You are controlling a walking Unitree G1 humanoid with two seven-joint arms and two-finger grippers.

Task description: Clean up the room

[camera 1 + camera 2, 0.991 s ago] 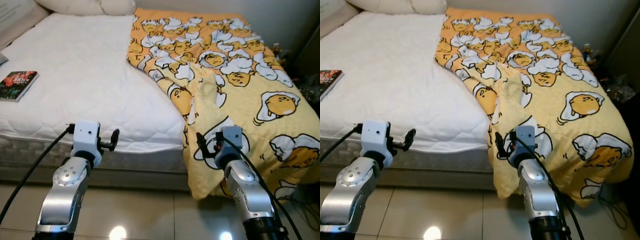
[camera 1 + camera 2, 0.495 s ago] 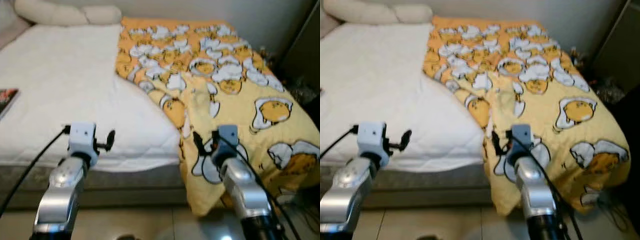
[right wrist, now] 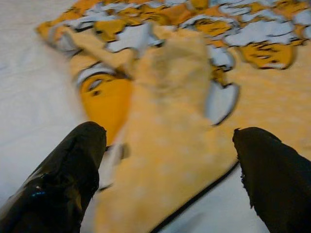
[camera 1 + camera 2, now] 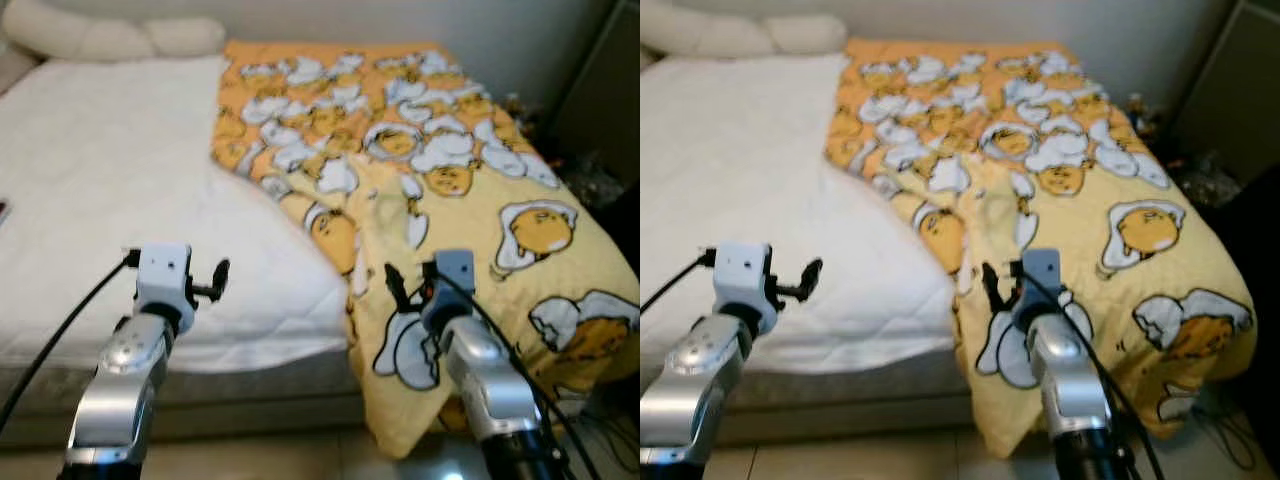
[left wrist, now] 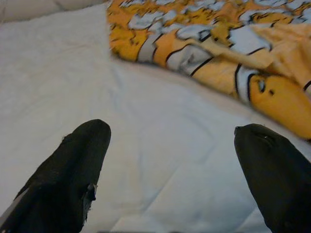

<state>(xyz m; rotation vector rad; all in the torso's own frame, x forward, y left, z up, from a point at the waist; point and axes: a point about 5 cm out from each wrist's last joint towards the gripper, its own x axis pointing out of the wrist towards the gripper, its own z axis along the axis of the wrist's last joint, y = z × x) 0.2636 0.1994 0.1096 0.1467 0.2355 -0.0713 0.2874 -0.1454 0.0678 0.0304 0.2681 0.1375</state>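
Yellow egg-print blanket [image 4: 450, 190] on the bed's [image 4: 110, 210] right half, long axis 11-to-5 o'clock, overhanging the foot. Left tool [image 5: 170, 160] and right tool [image 3: 165, 165] wide open, empty.

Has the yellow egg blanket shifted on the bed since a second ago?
No. The blanket lies the same against the white mattress, folded edge and all; the whole picture shifted because the camera moved.

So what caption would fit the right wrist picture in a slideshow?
Open right gripper poised above the rumpled yellow egg-print blanket on the white mattress.
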